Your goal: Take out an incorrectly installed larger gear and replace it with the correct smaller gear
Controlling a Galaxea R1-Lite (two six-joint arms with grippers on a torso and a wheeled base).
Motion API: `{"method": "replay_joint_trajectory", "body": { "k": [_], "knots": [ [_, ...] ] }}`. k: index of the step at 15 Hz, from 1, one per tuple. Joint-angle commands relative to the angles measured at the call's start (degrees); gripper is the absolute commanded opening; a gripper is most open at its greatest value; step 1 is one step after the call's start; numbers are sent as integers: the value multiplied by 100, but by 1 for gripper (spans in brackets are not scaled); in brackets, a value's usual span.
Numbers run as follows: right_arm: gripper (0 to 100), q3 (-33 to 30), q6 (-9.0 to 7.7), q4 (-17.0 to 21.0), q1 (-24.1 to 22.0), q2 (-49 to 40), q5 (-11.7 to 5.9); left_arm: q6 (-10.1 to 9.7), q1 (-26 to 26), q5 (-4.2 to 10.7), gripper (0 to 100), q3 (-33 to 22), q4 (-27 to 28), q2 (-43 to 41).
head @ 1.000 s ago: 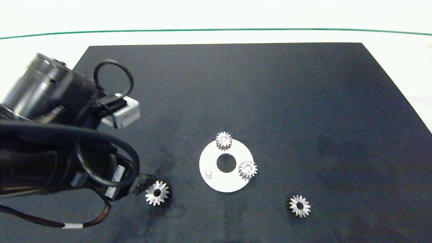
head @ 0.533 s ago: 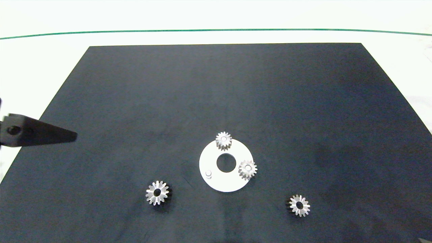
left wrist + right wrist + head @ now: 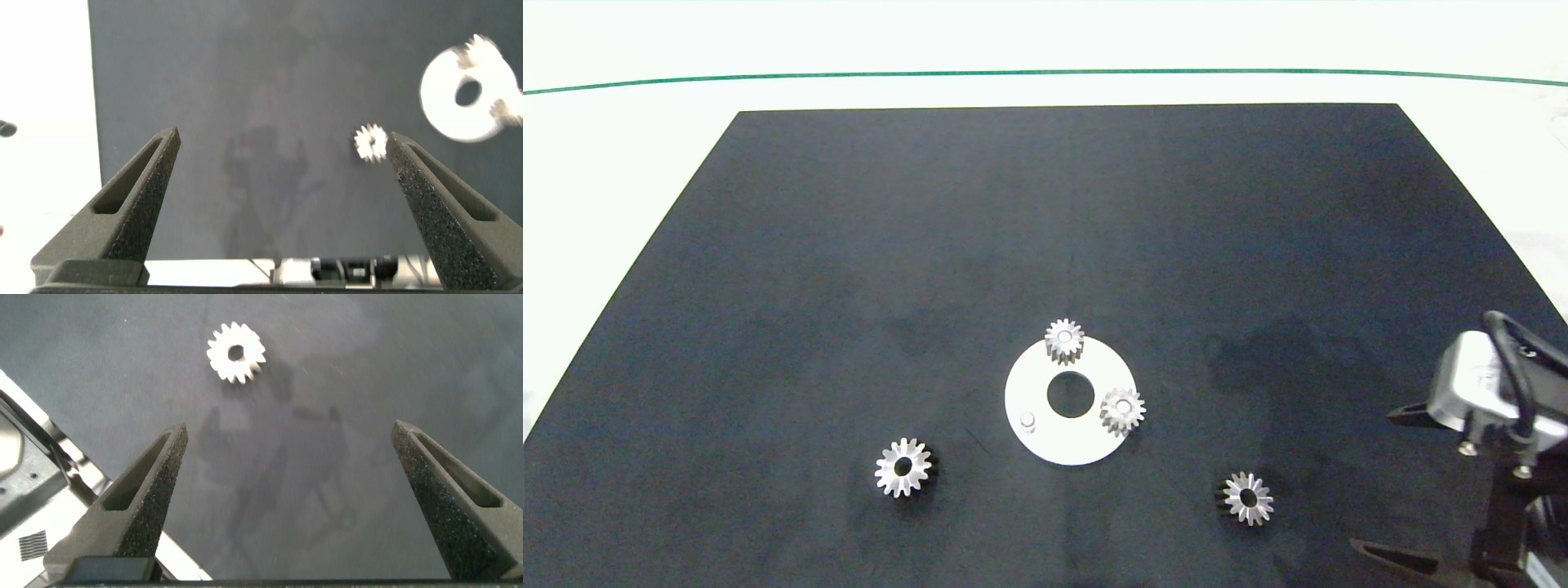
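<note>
The larger gear (image 3: 903, 466) lies flat on the black mat, left of the white round plate (image 3: 1045, 441); the left wrist view shows this gear (image 3: 372, 143) beyond my open left gripper (image 3: 283, 139), which holds nothing. Two small gears (image 3: 1063, 339) (image 3: 1123, 410) sit on the plate's pegs, and a third peg (image 3: 1027, 420) stands bare. The smaller gear (image 3: 1248, 497) lies loose on the mat right of the plate. My right gripper (image 3: 1396, 486) is open at the lower right, apart from that gear (image 3: 236, 353).
The black mat (image 3: 1045, 204) covers most of the white table, with a green line (image 3: 1045, 72) along the far side. Part of the robot's body (image 3: 24, 498) shows beside the mat in the right wrist view.
The left arm has pulled back out of the head view to the left, leaving the larger gear on the mat. The right arm has come in at the lower right.
</note>
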Motion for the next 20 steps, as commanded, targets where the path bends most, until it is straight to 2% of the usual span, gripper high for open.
{"method": "replay_joint_trajectory", "body": {
  "k": [1, 2, 5, 7, 10, 14, 15, 20],
  "knots": [
    [100, -293, -10, -21, 567, 952, -494, -2, -200, 23, 100, -129, 121, -247],
    [100, -302, -2, -48, 585, 1101, -573, -2, -218, 14, 100, -129, 121, -265],
    [100, -275, 42, -232, 576, 1427, -520, -11, -648, 14, 100, -120, 130, -370],
    [100, -258, 130, -452, 603, 1576, -520, -11, -657, 14, 100, -120, 121, -388],
    [94, -161, 165, -531, 699, 1629, -503, -11, -657, 14, 100, -138, 121, -397],
    [86, 173, 165, -1208, 708, 1910, -503, -11, -657, 14, 100, -120, 121, -405],
    [83, 190, 165, -1278, 708, 1954, -512, -2, -657, 14, 100, -120, 121, -405],
    [74, 190, 209, -1348, 726, 2165, -512, -2, -657, 14, 100, -129, 121, -441]
  ]
}}
